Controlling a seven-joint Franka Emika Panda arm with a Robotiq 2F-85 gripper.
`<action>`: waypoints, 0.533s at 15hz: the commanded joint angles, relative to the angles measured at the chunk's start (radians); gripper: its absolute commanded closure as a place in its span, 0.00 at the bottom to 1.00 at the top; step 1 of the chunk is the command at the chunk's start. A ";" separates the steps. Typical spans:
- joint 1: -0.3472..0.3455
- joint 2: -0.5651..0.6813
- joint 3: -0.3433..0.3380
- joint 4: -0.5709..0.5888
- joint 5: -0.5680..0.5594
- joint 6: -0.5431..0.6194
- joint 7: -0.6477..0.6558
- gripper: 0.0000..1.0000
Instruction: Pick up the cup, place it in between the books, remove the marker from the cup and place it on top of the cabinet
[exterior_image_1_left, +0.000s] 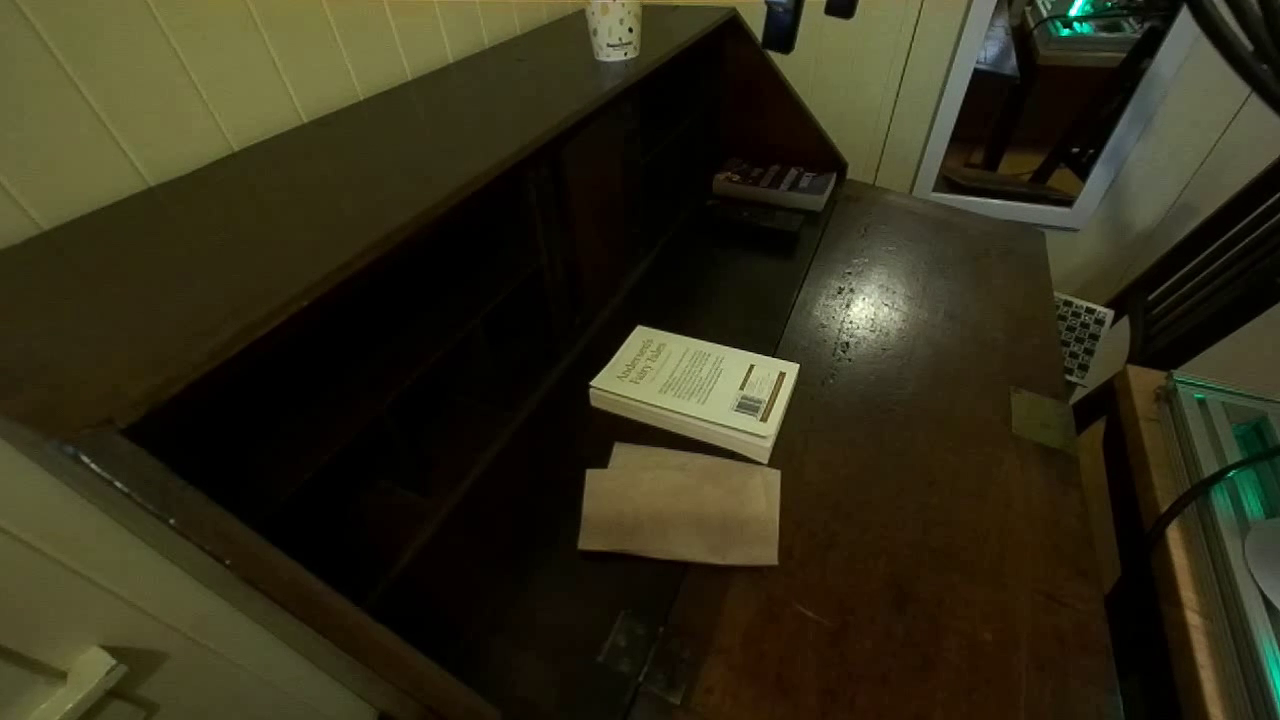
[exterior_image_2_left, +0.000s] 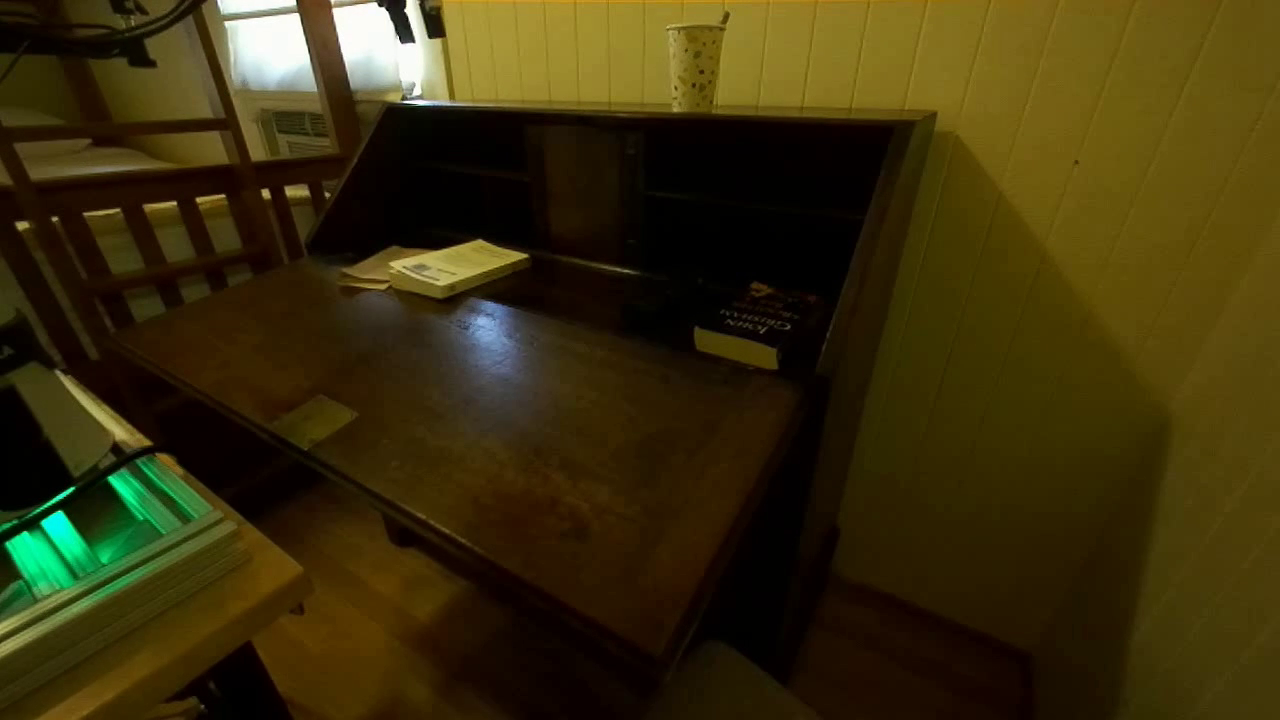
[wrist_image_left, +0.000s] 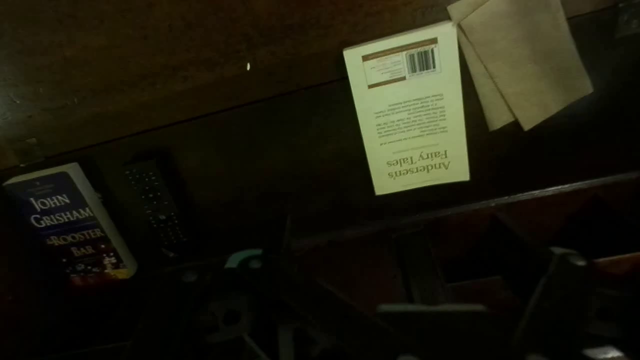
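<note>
The cup (exterior_image_1_left: 615, 32) is white with small dark specks and stands upright on the flat top of the dark brown cabinet (exterior_image_1_left: 350, 150). It also shows in an exterior view (exterior_image_2_left: 695, 68), with the slim marker (exterior_image_2_left: 725, 18) poking out above its rim. The white book (exterior_image_1_left: 700, 385) lies flat on the desk surface, beside the tan flat item (exterior_image_1_left: 690, 510). A dark-covered book (exterior_image_2_left: 770, 325) lies at the opposite end. My gripper (exterior_image_2_left: 415, 20) is cut off at the top edge, above the cabinet and away from the cup. Its fingers are apart and empty, dark in the wrist view (wrist_image_left: 425, 250).
A dark remote (wrist_image_left: 157, 200) lies beside the dark-covered book. Open shelf compartments (exterior_image_1_left: 450, 340) sit under the cabinet top. A panelled wall (exterior_image_2_left: 820, 60) stands right behind it. The cabinet's sloped end (exterior_image_1_left: 785, 90) rises beside the dark book.
</note>
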 joint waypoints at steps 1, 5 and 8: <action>-0.041 0.040 -0.056 0.059 0.007 0.080 -0.020 0.00; -0.071 0.106 -0.106 0.130 -0.001 0.193 -0.062 0.00; -0.080 0.166 -0.126 0.202 0.002 0.235 -0.080 0.00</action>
